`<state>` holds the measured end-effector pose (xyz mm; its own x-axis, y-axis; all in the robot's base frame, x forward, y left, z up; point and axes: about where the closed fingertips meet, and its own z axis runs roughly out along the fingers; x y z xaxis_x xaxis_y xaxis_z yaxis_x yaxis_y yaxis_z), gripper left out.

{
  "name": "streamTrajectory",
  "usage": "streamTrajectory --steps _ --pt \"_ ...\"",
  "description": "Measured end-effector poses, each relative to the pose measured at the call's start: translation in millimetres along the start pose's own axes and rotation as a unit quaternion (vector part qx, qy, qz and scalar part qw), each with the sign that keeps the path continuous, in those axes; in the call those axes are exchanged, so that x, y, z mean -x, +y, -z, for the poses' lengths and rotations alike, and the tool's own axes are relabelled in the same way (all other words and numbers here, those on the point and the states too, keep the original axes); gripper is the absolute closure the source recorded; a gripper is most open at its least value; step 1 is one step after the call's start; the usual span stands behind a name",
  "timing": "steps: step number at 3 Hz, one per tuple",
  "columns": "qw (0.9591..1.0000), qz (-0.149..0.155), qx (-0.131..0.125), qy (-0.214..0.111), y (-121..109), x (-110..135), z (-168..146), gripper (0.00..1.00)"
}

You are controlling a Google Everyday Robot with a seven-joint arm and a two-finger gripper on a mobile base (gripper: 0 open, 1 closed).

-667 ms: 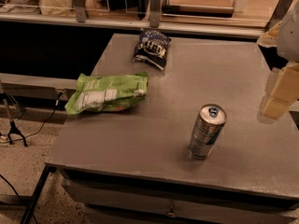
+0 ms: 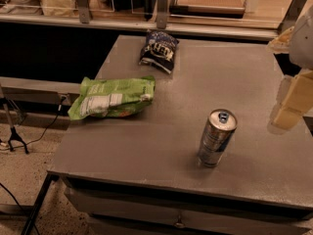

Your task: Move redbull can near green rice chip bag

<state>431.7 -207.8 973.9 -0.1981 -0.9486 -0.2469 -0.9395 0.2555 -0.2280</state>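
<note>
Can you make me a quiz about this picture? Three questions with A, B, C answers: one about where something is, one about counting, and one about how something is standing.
1. On the table, where is the gripper compared with the redbull can?
A. To its left in the picture
B. To its right in the picture, apart from it
C. Clamped around it

2. How many snack bags lie on the table?
A. One
B. Two
C. Four

3. How is the can placed?
A. Standing on its base
B. Lying on its side
C. Stacked on a bag

Answers:
1 B: the gripper hangs at the picture's right edge, with bare table showing between it and the can.
2 B: there are only the green rice chip bag and the dark blue snack bag.
3 A: its pull-tab top faces up.
</note>
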Motion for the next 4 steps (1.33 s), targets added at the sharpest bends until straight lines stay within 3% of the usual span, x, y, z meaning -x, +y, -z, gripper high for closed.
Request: streamTrajectory --steps 1,2,3,4 --pt "0.9985 0.026 0.023 -0.041 30.9 18.4 -0.7 0.00" --pt "0.9957 0.052 0.049 -0.060 60.7 37.9 -6.5 0.00" --pt "0.9939 0.067 0.076 -0.045 79.8 60.0 -26.0 0.00" --pt "0.9942 0.065 0.080 -0.029 79.0 70.7 -38.2 0.00"
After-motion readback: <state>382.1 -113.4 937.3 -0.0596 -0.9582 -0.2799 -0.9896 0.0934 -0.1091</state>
